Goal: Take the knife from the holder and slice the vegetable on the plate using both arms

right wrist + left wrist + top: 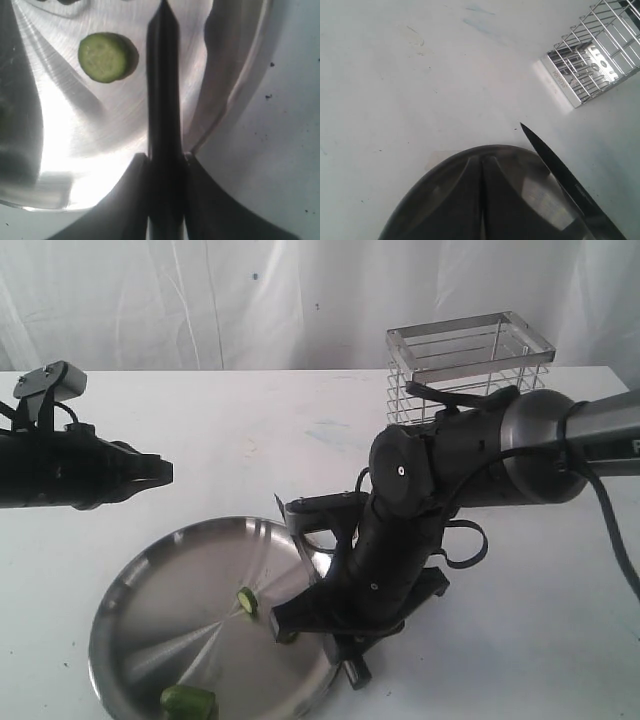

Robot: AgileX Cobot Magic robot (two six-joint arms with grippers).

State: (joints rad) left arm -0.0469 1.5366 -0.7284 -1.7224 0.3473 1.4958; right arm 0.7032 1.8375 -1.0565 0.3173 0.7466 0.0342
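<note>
White tabletop before a pale curtain. The wire holder (470, 365) stands at the back, with no knife seen in it. The left gripper (160, 475) hovers near the left side of the steel plate (170, 570), fingers pressed together. The knife (560, 172) juts out from the right gripper, so it is likely gripped. The right gripper (285, 620) sits low over the plate's right side, fingers closed on the knife. One round slice (247, 600) lies beside it, and a larger cucumber piece (188, 702) rests near the plate's front rim. Slicing appears under way. Next, the left gripper should probably steady the remaining piece while the blade comes across.
</note>
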